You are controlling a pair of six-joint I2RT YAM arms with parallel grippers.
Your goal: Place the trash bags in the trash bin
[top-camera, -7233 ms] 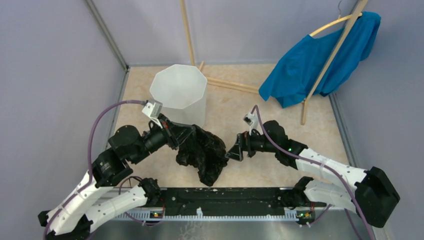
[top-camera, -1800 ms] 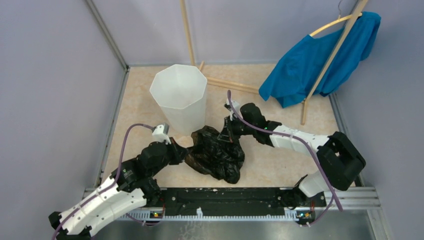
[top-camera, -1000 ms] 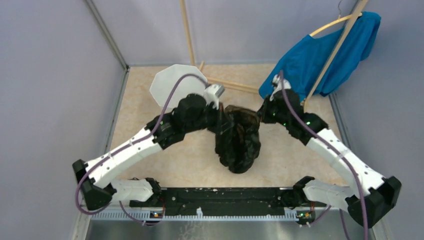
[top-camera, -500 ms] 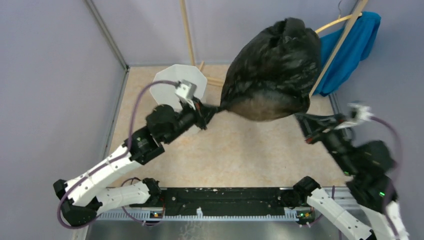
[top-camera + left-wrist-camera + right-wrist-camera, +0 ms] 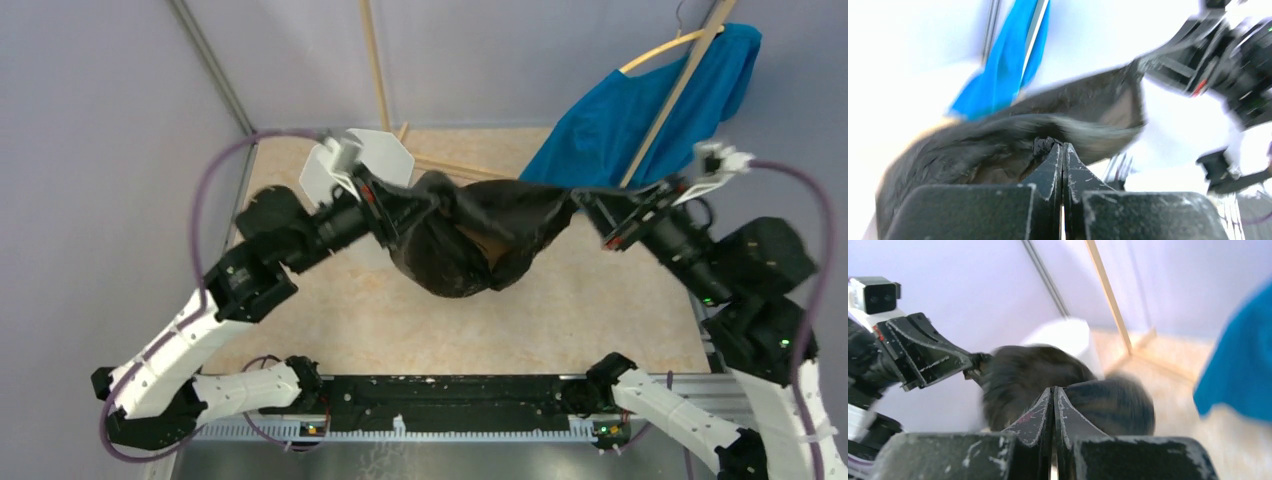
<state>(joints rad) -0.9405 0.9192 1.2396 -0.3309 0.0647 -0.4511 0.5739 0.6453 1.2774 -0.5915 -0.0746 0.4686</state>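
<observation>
We log two items.

Item one, the left arm (image 5: 200, 320): elbow bent, forearm reaching away and rightward. Its left gripper (image 5: 408, 203): jaws pressed together, pinching one end of the bag (image 5: 470, 240).

Item two, the right arm (image 5: 760, 270): folded high at the right side, wrist aimed leftward. Its right gripper (image 5: 592, 207): jaws pressed together on the bag's opposite end.

Blue cloth (image 5: 610, 135) on wooden rack (image 5: 678, 100), beige floor (image 5: 350, 320)
</observation>
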